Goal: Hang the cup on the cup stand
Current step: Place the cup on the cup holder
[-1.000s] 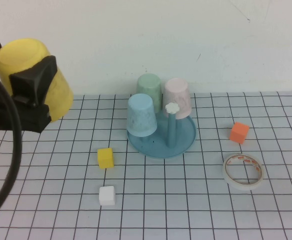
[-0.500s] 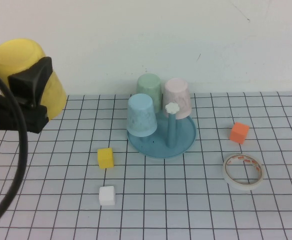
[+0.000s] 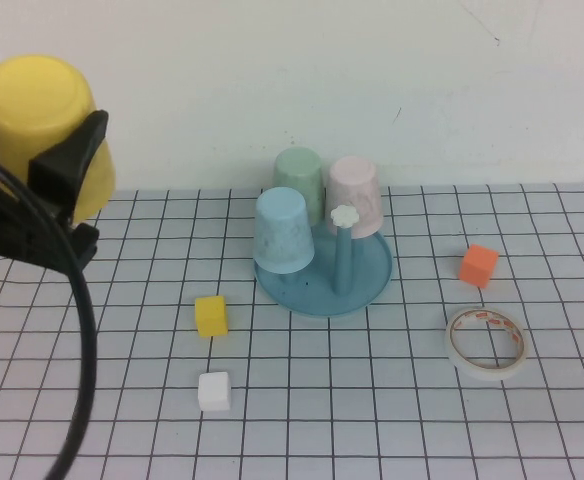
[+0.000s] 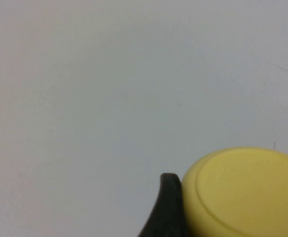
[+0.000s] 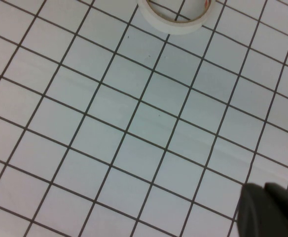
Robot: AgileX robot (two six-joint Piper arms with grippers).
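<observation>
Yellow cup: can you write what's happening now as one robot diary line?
left gripper: holds yellow cup upside down, raised at far left | cup stand: flower-capped peg free | right gripper: shut, above table near tape roll

Left end effector (image 3: 42, 165): matte black, angular wedge-shaped fingers (image 3: 67, 165); thick black cable (image 3: 77, 330) looping down. Right end effector (image 5: 270, 212): black, rounded tip, matte finish.

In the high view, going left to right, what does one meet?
Left gripper holding the plain yellow plastic cup → small yellow block → round teal cup stand with three cups hung → orange block → roll of tape. Right gripper out of this view.
</observation>
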